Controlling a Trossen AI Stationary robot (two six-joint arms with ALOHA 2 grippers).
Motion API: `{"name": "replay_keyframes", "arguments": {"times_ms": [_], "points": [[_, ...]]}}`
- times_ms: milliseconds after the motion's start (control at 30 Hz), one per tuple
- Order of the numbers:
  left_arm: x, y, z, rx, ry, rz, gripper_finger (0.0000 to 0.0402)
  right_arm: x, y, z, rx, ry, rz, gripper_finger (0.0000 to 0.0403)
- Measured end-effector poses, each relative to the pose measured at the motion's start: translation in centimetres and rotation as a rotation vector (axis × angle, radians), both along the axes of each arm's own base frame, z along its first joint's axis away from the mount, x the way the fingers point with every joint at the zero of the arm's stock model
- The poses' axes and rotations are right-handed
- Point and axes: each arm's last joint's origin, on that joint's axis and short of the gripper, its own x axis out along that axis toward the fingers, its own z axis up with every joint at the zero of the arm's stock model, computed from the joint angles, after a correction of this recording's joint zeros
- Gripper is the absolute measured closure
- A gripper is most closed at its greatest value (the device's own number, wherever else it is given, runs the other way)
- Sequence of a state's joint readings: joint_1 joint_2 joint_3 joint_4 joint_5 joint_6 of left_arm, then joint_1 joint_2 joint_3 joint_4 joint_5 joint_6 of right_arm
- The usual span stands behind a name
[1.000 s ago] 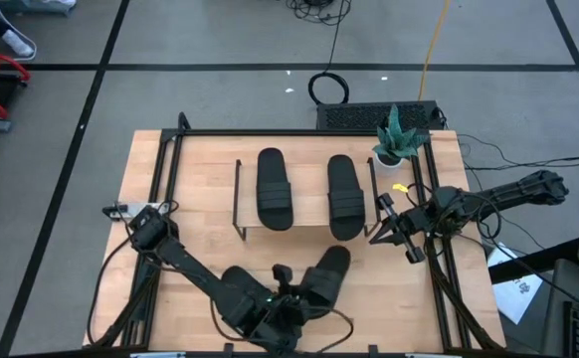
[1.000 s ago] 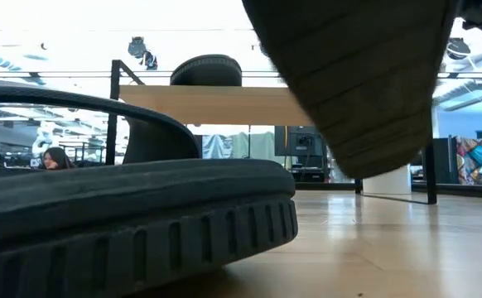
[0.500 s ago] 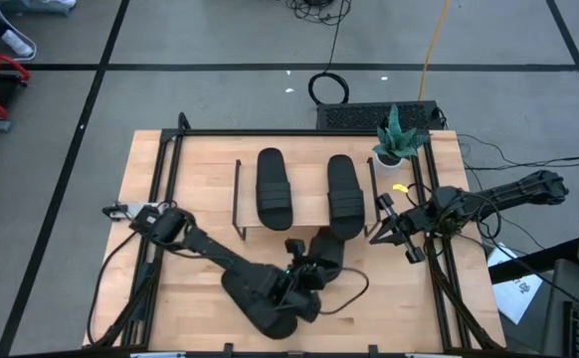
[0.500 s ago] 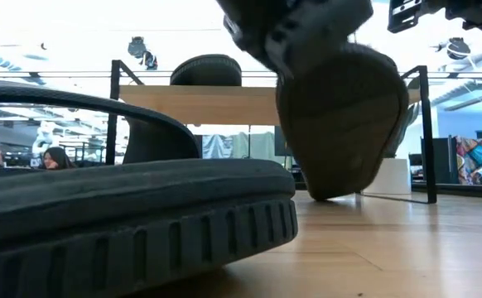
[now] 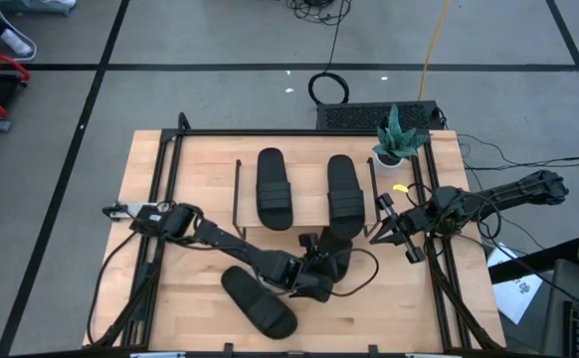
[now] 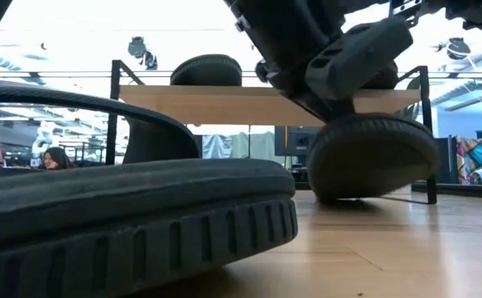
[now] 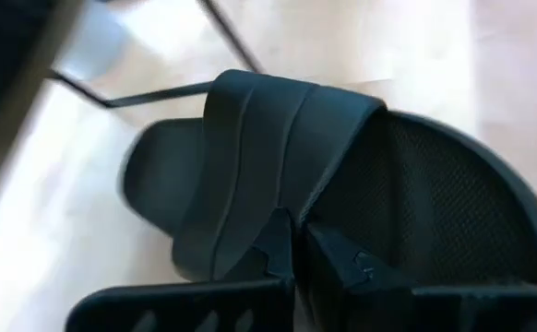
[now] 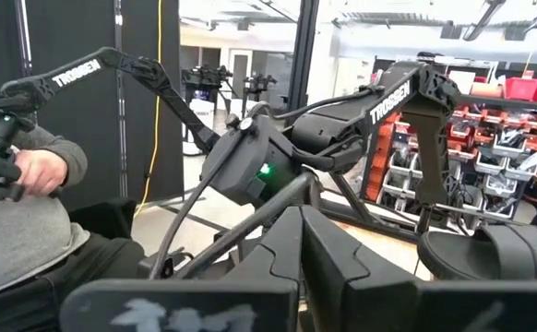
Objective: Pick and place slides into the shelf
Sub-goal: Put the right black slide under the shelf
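My left gripper (image 5: 312,267) reaches across the table's middle, shut on one black slide (image 5: 331,261) whose toe end points at the shelf (image 5: 304,189). In the low view this slide (image 6: 373,157) sits low by the tabletop, under the gripper (image 6: 324,50). Two slides (image 5: 275,187) (image 5: 344,194) lie side by side, soles down, on the shelf's light plank. A further slide (image 5: 258,301) lies flat on the table near the near edge and fills the low view's left (image 6: 125,215). My right gripper (image 5: 394,231) waits, shut, at the table's right edge. My left gripper pinches the heel-side edge of the slide's strap (image 7: 278,231) between its two shut fingers (image 7: 342,267). The fingers come from the slide's left side, slanting down, across the slide's length. The slide sits nearly level with its sole down at the tabletop; whether it rests there, I cannot tell.
A potted plant (image 5: 397,144) stands at the table's far right corner. Black rails (image 5: 165,179) frame the tabletop. The shelf's thin black side frame (image 7: 158,92) stands just ahead of the held slide. A seated person (image 8: 19,184) shows beyond the table.
My left gripper has carried the slide from near the near edge toward the far edge and the shelf, and down. The slide, held high and tipped with its sole toward the near edge, now sits nearly level, low at the tabletop before the shelf.
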State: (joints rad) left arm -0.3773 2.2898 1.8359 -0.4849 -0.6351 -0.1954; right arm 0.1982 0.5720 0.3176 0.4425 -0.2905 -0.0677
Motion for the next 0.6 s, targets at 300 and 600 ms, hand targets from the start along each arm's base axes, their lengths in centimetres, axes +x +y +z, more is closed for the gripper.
{"name": "replay_keyframes", "arguments": {"times_ms": [300,600], "points": [[0.52,0.35,-0.15,-0.251,0.038,-0.093,0.0303,0.01,0.0,-0.07,0.002,0.009,0.0,0.0403],[0.43,0.22,-0.07,-0.23,0.067,-0.161,0.0175,0.01,0.0,-0.13,0.001,0.015,0.0,0.0403]]}}
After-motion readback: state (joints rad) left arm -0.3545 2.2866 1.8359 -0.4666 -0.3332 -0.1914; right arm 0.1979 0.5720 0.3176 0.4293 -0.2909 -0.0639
